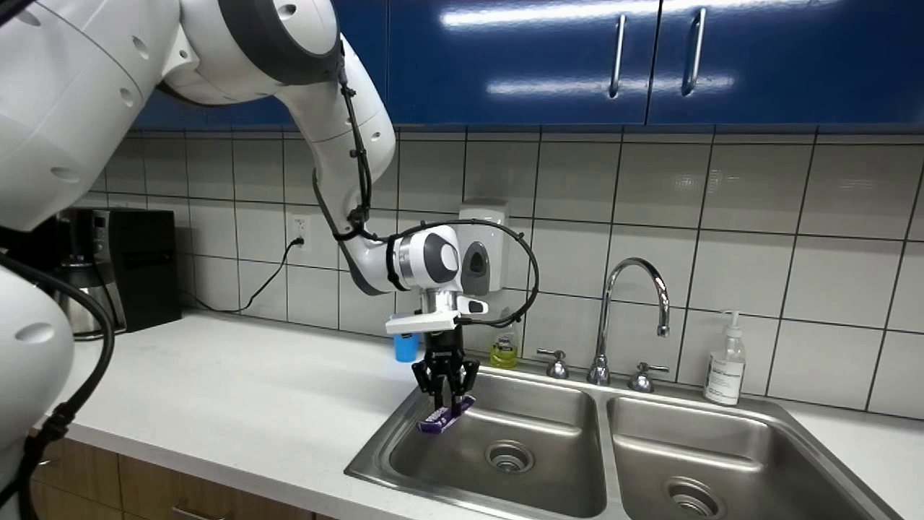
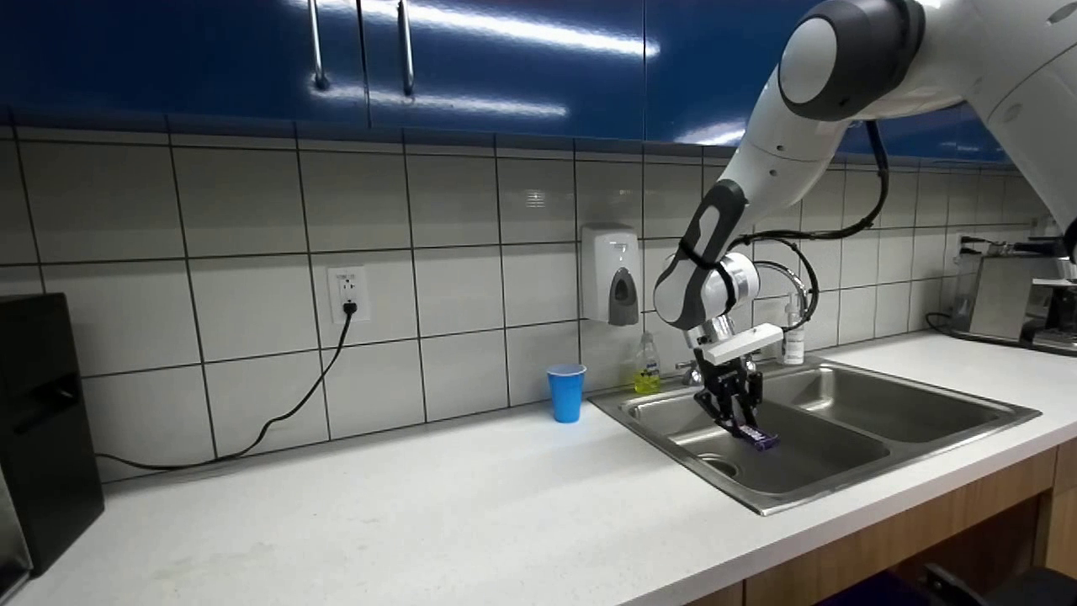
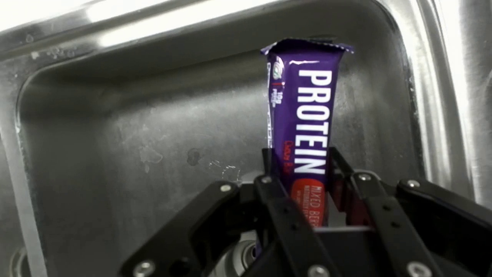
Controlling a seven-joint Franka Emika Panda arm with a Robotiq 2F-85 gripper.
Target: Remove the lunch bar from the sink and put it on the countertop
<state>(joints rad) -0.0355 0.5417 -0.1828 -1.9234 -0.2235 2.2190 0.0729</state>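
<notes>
The lunch bar is a purple wrapped bar with red and white print. It shows in both exterior views [image 1: 433, 423] [image 2: 764, 439] and in the wrist view [image 3: 311, 111]. My gripper [image 1: 446, 406] is shut on it, fingers on both long sides, also in an exterior view [image 2: 745, 422] and the wrist view [image 3: 301, 157]. The bar appears raised within or above the near-countertop basin of the steel sink [image 1: 608, 440] [image 2: 673, 455] [image 3: 173, 96]. The bar's near end is hidden behind the fingers in the wrist view. The white countertop [image 1: 245, 390] [image 2: 404, 513] lies beside the sink.
A blue cup [image 1: 406, 349] [image 2: 566, 394] stands on the countertop beside the sink's back corner. A yellow soap bottle [image 1: 504, 352], the chrome faucet [image 1: 605, 318] and a pump bottle [image 1: 725, 367] line the sink's back. A black appliance [image 1: 144, 267] [image 2: 46, 429] with a cord stands farther along the counter.
</notes>
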